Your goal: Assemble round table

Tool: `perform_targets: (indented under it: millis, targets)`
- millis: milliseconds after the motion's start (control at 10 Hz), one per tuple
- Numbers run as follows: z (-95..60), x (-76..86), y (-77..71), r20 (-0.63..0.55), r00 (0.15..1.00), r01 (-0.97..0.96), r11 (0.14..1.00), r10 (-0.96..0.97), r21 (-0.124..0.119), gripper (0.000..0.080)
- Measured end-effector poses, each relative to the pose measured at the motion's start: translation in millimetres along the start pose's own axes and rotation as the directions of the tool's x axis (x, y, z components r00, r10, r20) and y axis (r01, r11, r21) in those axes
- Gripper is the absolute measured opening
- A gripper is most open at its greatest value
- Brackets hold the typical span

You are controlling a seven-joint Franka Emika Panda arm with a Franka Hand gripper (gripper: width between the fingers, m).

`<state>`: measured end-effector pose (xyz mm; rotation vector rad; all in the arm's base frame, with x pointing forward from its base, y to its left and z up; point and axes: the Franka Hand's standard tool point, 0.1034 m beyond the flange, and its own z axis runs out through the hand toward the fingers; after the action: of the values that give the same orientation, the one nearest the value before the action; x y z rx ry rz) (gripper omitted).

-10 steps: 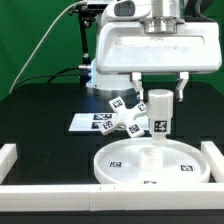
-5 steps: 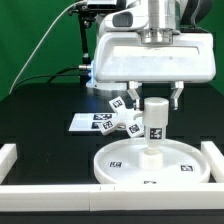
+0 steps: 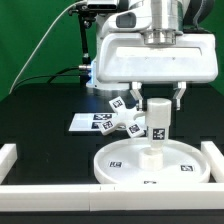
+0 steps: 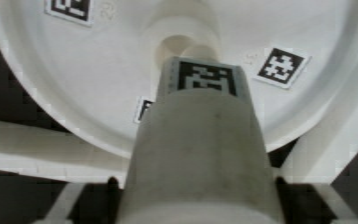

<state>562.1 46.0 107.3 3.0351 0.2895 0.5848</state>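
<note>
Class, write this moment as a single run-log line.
leg: upright on round disc hub | gripper: closed on leg top | cross-shaped base: tilted on edge behind disc

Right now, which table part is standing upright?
The leg: it stands upright on the hub of the disc, its top held in the closed gripper. The disc lies flat, and the cross base sits behind it, tilted on edge.

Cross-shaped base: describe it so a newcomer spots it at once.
Start at the large round disc nearest the camera, with the upright leg on its hub. Just behind it, by the flat marker board, sits the cross-shaped base: the only piece with tagged arms sticking out.
</note>
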Motion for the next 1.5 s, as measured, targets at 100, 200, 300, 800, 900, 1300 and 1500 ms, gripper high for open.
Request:
perform_targets:
  millis: [100, 200, 300, 800, 900, 1300, 1500]
  targets:
    - [0.1, -0.8, 3.0, -0.001, 1.0, 0.005, 1.0, -0.005, -0.002, 0.041]
    - [1.0, -4.1, 4.3, 0.004, 1.0, 0.005, 1.0, -0.005, -0.003, 0.041]
    - [-2.0, -0.4, 7.0, 0.007, 1.0, 0.004, 1.0, -0.004, -0.002, 0.041]
    - [-0.9, -0.7, 7.4, 0.008, 1.0, 0.001, 1.0, -0.001, -0.002, 0.041]
    - [-0.8, -0.8, 7.4, 0.008, 1.0, 0.001, 1.0, -0.001, -0.002, 0.041]
    - [7.7, -7.6, 2.3, 0.019, 1.0, 0.009, 1.0, -0.009, -0.001, 0.041]
    - [11.2, -10.6, 2.2, 0.025, 1.0, 0.01, 1.0, -0.01, -0.002, 0.041]
